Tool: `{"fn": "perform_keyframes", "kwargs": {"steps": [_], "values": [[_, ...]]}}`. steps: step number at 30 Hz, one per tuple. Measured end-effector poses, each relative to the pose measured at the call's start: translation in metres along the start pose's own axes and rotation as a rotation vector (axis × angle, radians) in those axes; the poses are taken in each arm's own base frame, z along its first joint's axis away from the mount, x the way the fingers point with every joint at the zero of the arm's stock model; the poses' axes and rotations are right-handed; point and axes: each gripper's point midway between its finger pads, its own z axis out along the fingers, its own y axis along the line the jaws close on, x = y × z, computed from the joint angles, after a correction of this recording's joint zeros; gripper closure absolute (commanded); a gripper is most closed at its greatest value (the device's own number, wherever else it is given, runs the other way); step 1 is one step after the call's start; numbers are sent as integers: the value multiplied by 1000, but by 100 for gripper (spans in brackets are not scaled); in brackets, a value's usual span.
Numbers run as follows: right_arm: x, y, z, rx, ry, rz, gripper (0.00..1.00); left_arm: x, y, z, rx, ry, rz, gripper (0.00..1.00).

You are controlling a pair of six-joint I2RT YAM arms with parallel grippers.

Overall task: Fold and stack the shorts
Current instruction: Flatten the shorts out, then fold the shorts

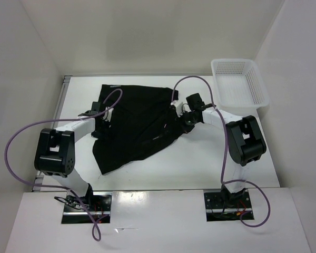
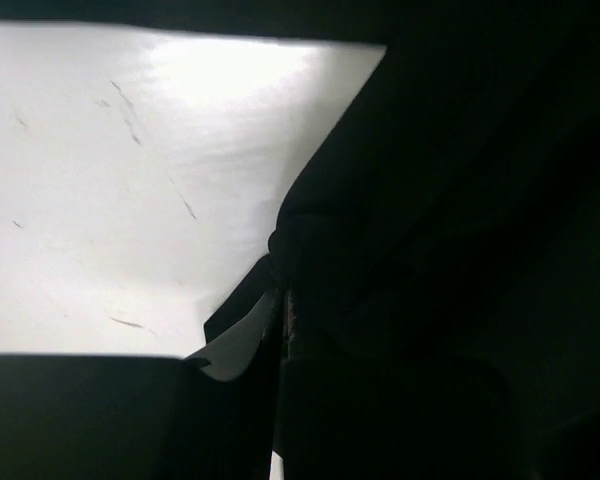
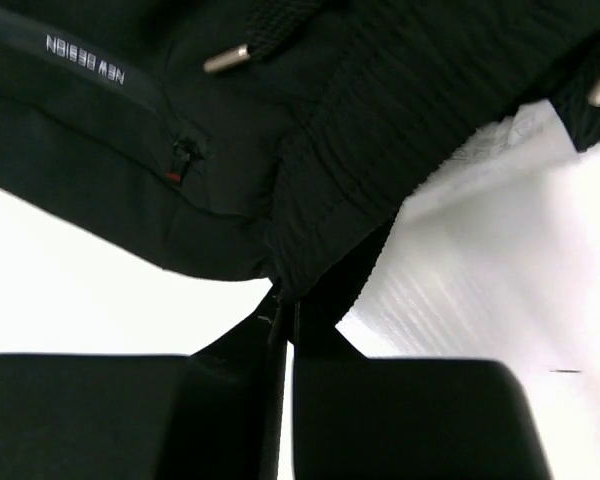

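Shorts (image 1: 137, 124): one pair, plain black, soft fabric. Lying mostly flat near the middle of the table (image 1: 200, 163), set askew, creased, lower edge rumpled.
Right wrist view: ribbed waistband (image 3: 400, 120), drawcord with metal tip (image 3: 225, 60), small white lettering (image 3: 85, 58) along a zip pocket.
Left wrist view: bunched dark edge, detail unreadable.

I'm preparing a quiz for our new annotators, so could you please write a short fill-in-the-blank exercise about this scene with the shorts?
1. The shorts spread on the table are ____ in colour.
2. The left gripper and the right gripper are each ____ on an edge of the shorts.
3. The white mesh basket stands at the table's far ____ corner.
Missing words: black; shut; right.
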Motion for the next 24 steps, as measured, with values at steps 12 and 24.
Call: {"fn": "perform_keyframes", "kwargs": {"steps": [12, 24], "values": [[57, 21, -30, -75, 168, -355, 100, -116, 61, -20, -58, -184, -128, 83], [67, 21, -34, -50, 213, -384, 89, -101, 37, -21, 15, -96, -91, 55]]}}
